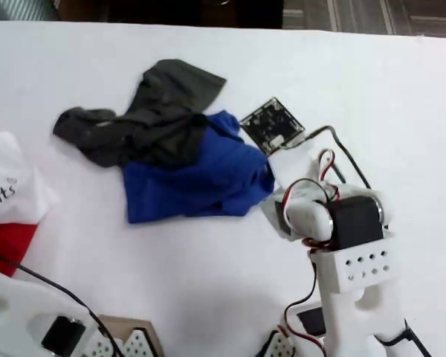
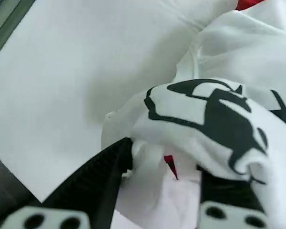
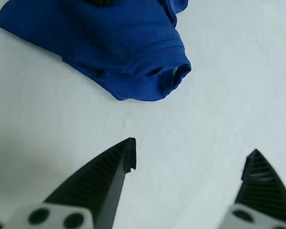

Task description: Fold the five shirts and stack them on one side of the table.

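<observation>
Right hand (image 3: 193,148), jaws apart, hovers near blue shirt (image 3: 109,38); best to pinch its hem squarely. Left hand (image 2: 167,162) sits in white shirt (image 2: 257,57); its grip cannot be told.

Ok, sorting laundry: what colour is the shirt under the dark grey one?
Blue shirt; clearest in the right wrist view.

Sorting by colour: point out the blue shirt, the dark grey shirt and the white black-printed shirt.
Crumpled blue shirt (image 1: 189,186): high view, middle.
Dark grey shirt (image 1: 171,93): high view, upper part.
White black-printed shirt (image 2: 219,52): left wrist view, plain fabric.
</observation>
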